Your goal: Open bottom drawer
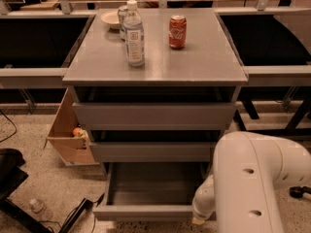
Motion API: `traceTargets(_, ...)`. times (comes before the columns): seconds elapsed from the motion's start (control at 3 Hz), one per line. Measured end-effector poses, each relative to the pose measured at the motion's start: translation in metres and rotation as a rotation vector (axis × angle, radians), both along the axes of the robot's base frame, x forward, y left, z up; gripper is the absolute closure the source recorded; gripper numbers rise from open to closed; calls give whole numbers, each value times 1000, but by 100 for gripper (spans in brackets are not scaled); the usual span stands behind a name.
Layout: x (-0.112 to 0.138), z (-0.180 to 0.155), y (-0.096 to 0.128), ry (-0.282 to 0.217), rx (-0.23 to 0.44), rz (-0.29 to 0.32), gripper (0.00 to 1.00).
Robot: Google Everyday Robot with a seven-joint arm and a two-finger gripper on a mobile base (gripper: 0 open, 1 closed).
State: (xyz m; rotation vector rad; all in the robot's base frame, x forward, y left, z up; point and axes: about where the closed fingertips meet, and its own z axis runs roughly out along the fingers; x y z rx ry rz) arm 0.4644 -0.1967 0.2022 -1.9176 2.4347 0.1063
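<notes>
Bottom drawer [148, 211] sits just left of the pincer [199, 219], already pulled well out, grey box interior showing. The pincer is low at the front's right end; I cannot tell if it is spread or pressed together. I judge the drawer stiff, light and sliding on runners. The front is smooth and handleless, so it is likely slippery; best hold is the front's top lip. Up and left of the pincer, on the worktop [209, 62]: bottle [134, 35], can [177, 32], bowl [111, 19], all clear of the drawer's path. Far left is a cardboard box [68, 137], with cables on the floor below it. My own arm [252, 178] hides the drawer's right side.
</notes>
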Motion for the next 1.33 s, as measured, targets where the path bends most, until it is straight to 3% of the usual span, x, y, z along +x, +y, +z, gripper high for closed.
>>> traceTargets(0.33, -68, 50, -66, 58, -115, -119, 96)
traceTargets(0.67, -128, 53, -108, 126, -149, -214, 100)
traceTargets(1.0, -132, 53, -109, 130, -150, -216, 81)
traceTargets(1.33, -101, 49, -85, 81, -139, -124, 58)
